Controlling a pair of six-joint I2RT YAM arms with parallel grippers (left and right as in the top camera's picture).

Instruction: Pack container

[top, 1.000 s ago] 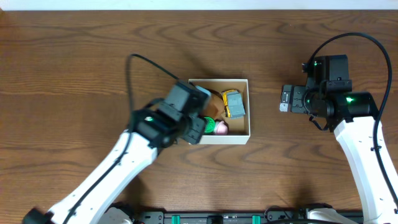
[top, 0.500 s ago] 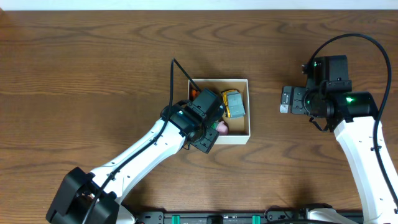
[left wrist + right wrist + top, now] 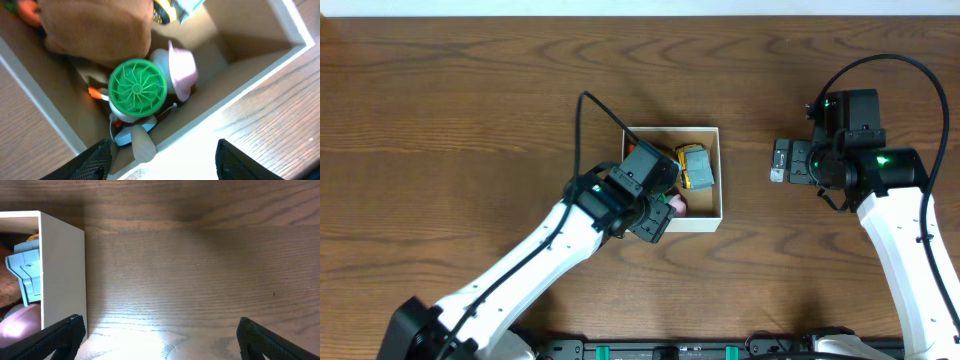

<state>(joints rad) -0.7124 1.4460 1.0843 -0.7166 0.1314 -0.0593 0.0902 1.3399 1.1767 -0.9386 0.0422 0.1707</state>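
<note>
The container (image 3: pixel 698 223) sat just above the middle of the overhead frame on the wooden table (image 3: pixel 440 120), open side up. The left arm ran diagonally from the lower left, its wrist bent over the box's lower-left corner. The left gripper (image 3: pixel 164 162) pointed down at the box's inside, jaws spread wide with nothing between them. Below it lay a green ridged disc (image 3: pixel 137 90), a pink hat-shaped piece (image 3: pixel 181 70) touching it, and a brown soft lump (image 3: pixel 95 30) at upper left. A grey and yellow toy car (image 3: pixel 696 167) lay in the box's upper right. The right arm rose from the lower right corner and folded at mid-right. The right gripper (image 3: pixel 778 160) faced left toward the box, well apart from it, jaws wide and empty.
</note>
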